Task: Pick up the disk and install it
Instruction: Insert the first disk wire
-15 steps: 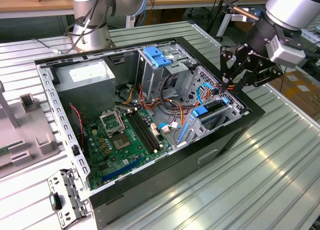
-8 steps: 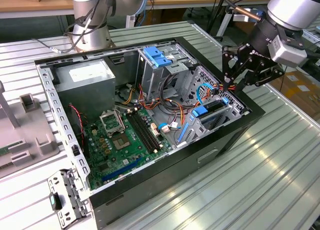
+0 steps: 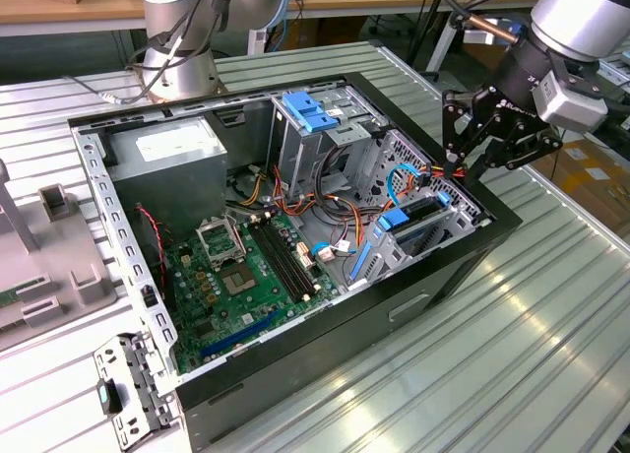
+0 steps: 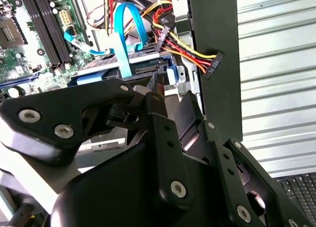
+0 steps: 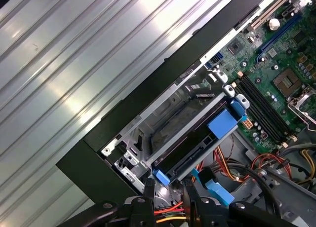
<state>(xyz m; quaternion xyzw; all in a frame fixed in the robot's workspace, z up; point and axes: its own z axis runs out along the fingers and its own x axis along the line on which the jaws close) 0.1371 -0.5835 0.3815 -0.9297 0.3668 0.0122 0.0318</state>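
Here, at the exterior view's left, a grey fixture (image 3: 54, 261) rests on the ribbed metal surface (image 3: 532, 325), just beside the open computer case (image 3: 325, 359). Inside the case, a grey power supply (image 3: 172, 148) sits in the left corner, with the green motherboard (image 3: 246, 276) next to it. Further right stands a metal cage with a blue cap (image 3: 310, 110). The disk (image 3: 425, 209) lies seated in the drive bay at the case's right corner, its blue rails showing and coloured wires close by. The pincer (image 3: 460, 169) hangs just above that corner, released and gripping nothing. In the first wrist view the pincer (image 5: 168, 185) has its fingertips (image 5: 149, 183) spread apart near the connector end of the disk (image 5: 190, 143), with red and yellow wires visible between them.
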